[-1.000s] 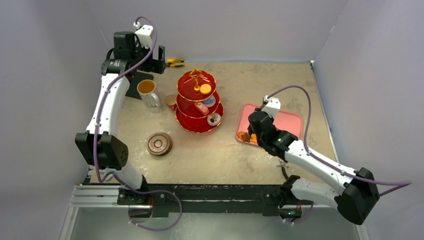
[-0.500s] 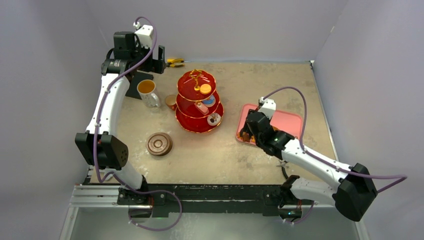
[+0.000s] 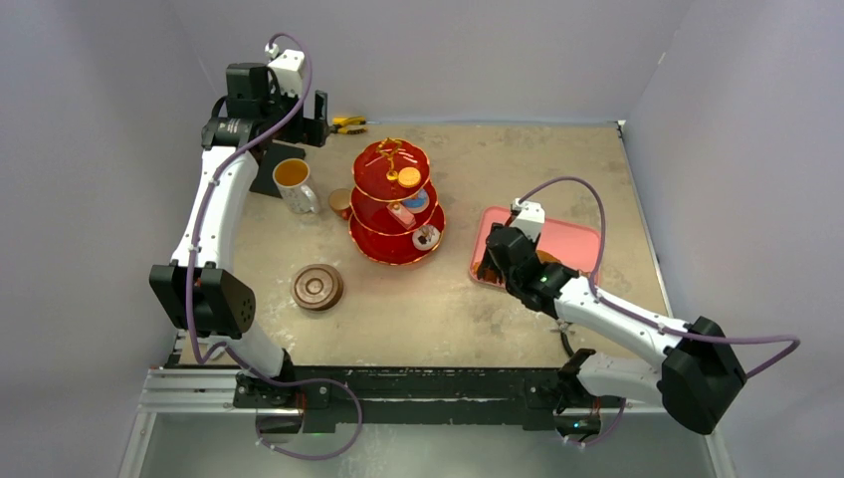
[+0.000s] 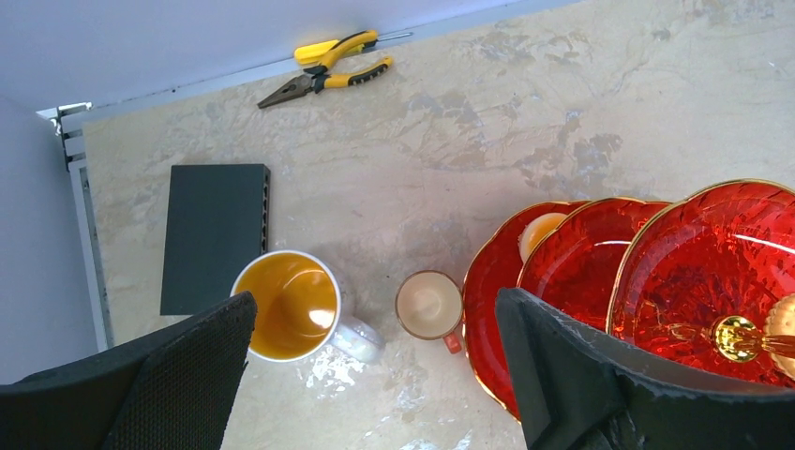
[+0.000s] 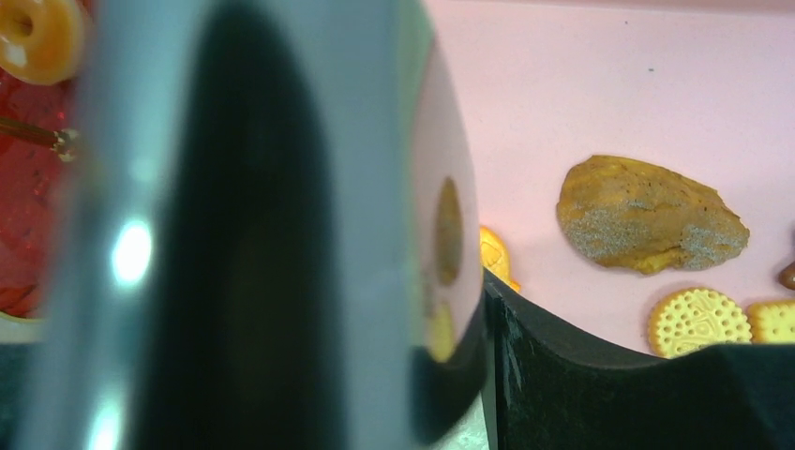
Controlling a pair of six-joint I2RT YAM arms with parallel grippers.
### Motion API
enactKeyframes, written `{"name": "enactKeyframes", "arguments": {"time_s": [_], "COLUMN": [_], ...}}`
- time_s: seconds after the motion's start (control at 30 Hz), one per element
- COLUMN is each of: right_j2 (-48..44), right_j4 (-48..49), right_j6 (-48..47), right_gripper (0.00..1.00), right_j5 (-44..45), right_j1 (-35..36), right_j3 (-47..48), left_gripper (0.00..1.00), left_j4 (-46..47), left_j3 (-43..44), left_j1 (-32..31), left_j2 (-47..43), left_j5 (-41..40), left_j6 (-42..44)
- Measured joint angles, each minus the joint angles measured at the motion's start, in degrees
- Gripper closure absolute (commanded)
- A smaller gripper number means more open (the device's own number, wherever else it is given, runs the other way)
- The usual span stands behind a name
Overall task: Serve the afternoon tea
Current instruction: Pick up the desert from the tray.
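Oval brown pastry (image 5: 652,216) lies flat on pink tray (image 5: 581,84), long axis crosswise, just beyond right gripper (image 3: 486,267) finger (image 5: 609,394); we cannot tell its grip. Left gripper (image 4: 375,309) gapes empty.

— What's under the left hand (image 4: 375,307), fingers (image 4: 600,375) spread?
— An empty white mug (image 4: 291,305), a copper cup (image 4: 429,305) just beside the red stand (image 4: 581,272). Yellow pliers (image 4: 323,70) and a black slab (image 4: 214,234) lie beyond.

Yellow-handled pliers (image 4: 323,67) lie at the far edge of the mottled beige table (image 3: 418,299), right by the back wall (image 3: 448,60). Nearer, at the far left, a flat black rectangular box (image 4: 214,234) sits on the tabletop. Over on the right lies the pink rectangular tray (image 3: 577,242), well apart from both.
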Motion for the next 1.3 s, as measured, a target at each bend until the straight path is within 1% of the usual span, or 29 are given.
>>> {"name": "enactKeyframes", "arguments": {"time_s": [0.1, 0.23, 0.3, 0.47, 0.53, 0.6, 0.7, 0.9, 0.93, 1.13, 1.23, 1.3], "right_j2": [0.74, 0.72, 0.7, 0.35, -0.11, -0.66, -1.68, -3.08, -3.08, -3.08, -3.06, -2.97], "right_j4": [0.28, 0.87, 1.09, 0.96, 0.87, 0.57, -0.17, -0.57, -0.7, -1.64, -3.58, -4.72], "right_j6": [-0.26, -0.31, -0.28, -0.35, -0.37, -0.48, -1.01, -1.42, -1.42, -1.68, -3.08, -4.79], "right_gripper": [0.46, 0.56, 0.6, 0.61, 0.64, 0.7, 0.82, 0.99, 1.0, 1.0, 1.0, 1.0], "right_j5": [0.07, 0.04, 0.04, 0.04, 0.07, 0.13, 0.39, 0.76, 0.92, 1.55, 1.62, 1.75], "right_j1": [0.0, 0.0, 0.0, 0.0, 0.0, 0.0, 0.0, 0.0, 0.0, 0.0, 0.0, 0.0], "right_j3": [-0.31, -0.57, -0.63, -0.63, -0.61, -0.59, -0.22, 0.35, 0.35, 0.81, 4.17, 8.72], "left_gripper": [0.01, 0.01, 0.01, 0.01, 0.01, 0.01, 0.01, 0.01, 0.01, 0.01, 0.01, 0.01], "left_j4": [0.0, 0.0, 0.0, 0.0, 0.0, 0.0, 0.0, 0.0, 0.0, 0.0, 0.0, 0.0], "left_j3": [0.0, 0.0, 0.0, 0.0, 0.0, 0.0, 0.0, 0.0, 0.0, 0.0, 0.0, 0.0], "left_j1": [0.0, 0.0, 0.0, 0.0, 0.0, 0.0, 0.0, 0.0, 0.0, 0.0, 0.0, 0.0], "left_j2": [0.0, 0.0, 0.0, 0.0, 0.0, 0.0, 0.0, 0.0, 0.0, 0.0, 0.0, 0.0], "left_j5": [-0.22, -0.39, -0.39, -0.46, -0.48, -0.48, -0.52, -0.66, -0.72, -0.81, -0.81, -0.79], "left_j6": [0.02, 0.02, 0.02, 0.02, 0.02, 0.02, 0.02, 0.02, 0.04, 0.04, 0.02, 0.04]}}
